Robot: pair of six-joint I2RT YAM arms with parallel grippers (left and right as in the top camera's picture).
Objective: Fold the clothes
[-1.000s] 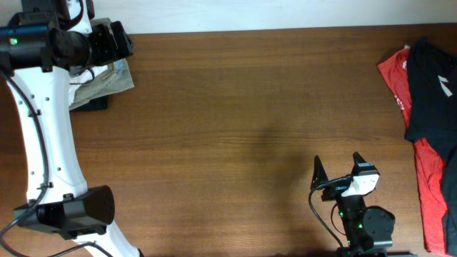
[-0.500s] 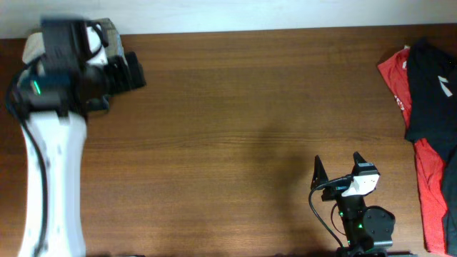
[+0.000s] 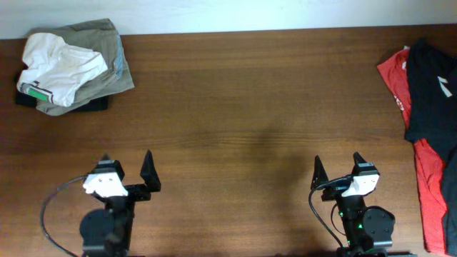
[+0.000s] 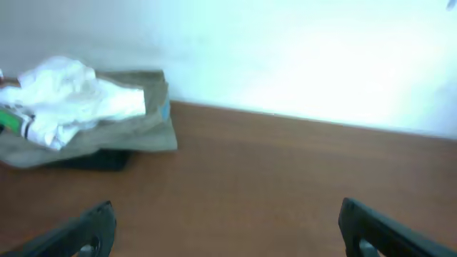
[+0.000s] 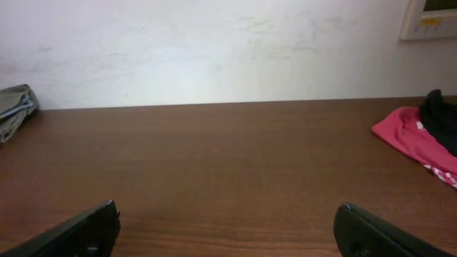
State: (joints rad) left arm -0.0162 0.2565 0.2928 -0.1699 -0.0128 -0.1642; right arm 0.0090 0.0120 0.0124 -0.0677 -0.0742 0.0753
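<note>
Gaping empty, left claw (image 3: 126,160) and right claw (image 3: 336,163); white T-shirt (image 3: 61,64) crumpled atop khaki garment (image 3: 113,39).

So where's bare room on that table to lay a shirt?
The table is bare across its middle, from the white T-shirt heaped on the khaki garment at the far left corner to the red and black clothes at the right edge; those ends are crowded.

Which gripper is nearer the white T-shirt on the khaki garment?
Left. The left gripper sits on the white T-shirt's side, nearer the front; the right gripper is far off on the opposite side.
</note>
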